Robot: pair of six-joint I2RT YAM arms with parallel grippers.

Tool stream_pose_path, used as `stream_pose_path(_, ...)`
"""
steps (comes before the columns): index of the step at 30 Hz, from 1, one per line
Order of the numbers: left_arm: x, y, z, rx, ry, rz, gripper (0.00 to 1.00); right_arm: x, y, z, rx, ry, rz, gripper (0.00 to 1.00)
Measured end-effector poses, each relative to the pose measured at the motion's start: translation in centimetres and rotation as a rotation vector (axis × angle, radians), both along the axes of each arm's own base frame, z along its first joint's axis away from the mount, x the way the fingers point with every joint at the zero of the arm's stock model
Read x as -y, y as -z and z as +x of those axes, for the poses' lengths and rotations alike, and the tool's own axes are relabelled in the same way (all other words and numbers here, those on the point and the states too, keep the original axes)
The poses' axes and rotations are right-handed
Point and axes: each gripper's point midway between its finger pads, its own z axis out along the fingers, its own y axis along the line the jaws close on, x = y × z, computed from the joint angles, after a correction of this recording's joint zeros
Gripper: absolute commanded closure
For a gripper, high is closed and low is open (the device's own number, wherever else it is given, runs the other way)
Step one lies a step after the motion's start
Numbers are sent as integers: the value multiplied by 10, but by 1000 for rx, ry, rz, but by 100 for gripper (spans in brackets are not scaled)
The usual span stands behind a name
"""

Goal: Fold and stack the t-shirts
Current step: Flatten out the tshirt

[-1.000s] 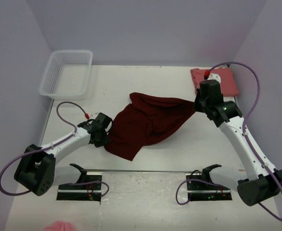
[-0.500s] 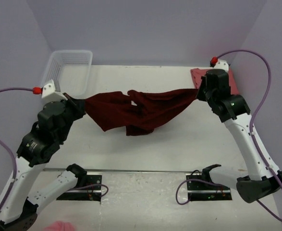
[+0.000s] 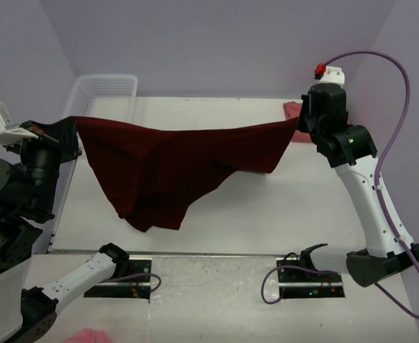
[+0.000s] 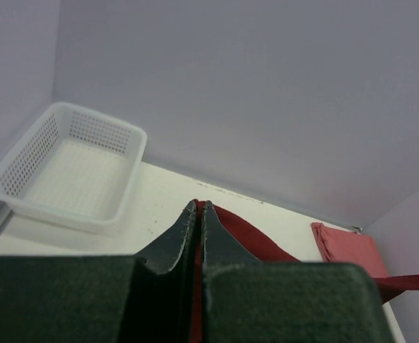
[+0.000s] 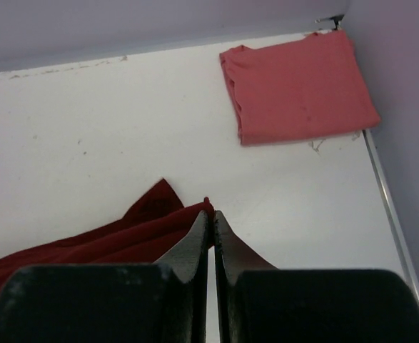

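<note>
A dark maroon t-shirt [image 3: 173,168] hangs stretched in the air between two raised robot arms, above a white table [image 3: 288,214], as seen from the overhead camera. The left gripper [image 3: 72,126] pinches one upper corner of the shirt at the far left of the scene. Just behind it, a white mesh basket [image 3: 113,80] sits in the table's far left corner. The right gripper [image 3: 302,123] pinches the opposite upper corner at the far right. The top edge of the cloth runs almost taut between the two grippers, dipping slightly toward the middle. Below that edge the cloth hangs loose and droops lowest on the left side. Whether that low fold touches the table cannot be told.

In the left wrist camera, the two dark fingers [image 4: 175,241] press together with a thin strip of maroon cloth clamped between them. In the right wrist camera, the fingers [image 5: 188,246] are likewise closed on a bunched corner of the same shirt.

A salmon pink t-shirt [image 5: 298,86] lies folded into a flat rectangle in the table's far right corner, close to the wall. The overhead camera shows only part of it, behind the right arm.
</note>
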Motion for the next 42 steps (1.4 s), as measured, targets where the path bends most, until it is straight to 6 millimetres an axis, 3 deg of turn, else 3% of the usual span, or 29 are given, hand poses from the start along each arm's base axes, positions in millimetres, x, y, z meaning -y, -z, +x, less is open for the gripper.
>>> stream_pose_path(7, 24, -30, 23, 44, 71, 93, 100, -6, -22, 8, 88, -61, -17, 100)
stream_pose_path(12, 40, -52, 29, 85, 138, 145, 100, -5, -53, -9, 175, -101, -11, 100)
stream_pose_path(16, 47, -80, 18, 162, 204, 168, 100, -1, -109, -37, 317, -133, 20, 100)
stream_pose_path(20, 51, -109, -7, 272, 282, 161, 100, 6, -161, -82, 473, -184, 74, 100)
stream_pose_path(25, 40, -138, -49, 421, 327, 146, 100, 10, -201, -143, 626, -274, 134, 100)
stream_pose_path(28, 33, -151, -59, 474, 310, 142, 100, 17, -225, -163, 704, -280, 149, 100)
stream_pose_path(30, 33, -155, -55, 481, 300, 151, 100, 18, -236, -163, 726, -272, 151, 100)
stream_pose_path(33, 42, -152, -32, 446, 281, 176, 100, 14, -236, -144, 700, -258, 139, 100)
stream_pose_path(38, 67, -139, 16, 348, 285, 229, 100, -3, -206, -94, 575, -256, 107, 100)
stream_pose_path(42, 73, -123, 31, 279, 287, 261, 100, -9, -180, -80, 487, -259, 86, 100)
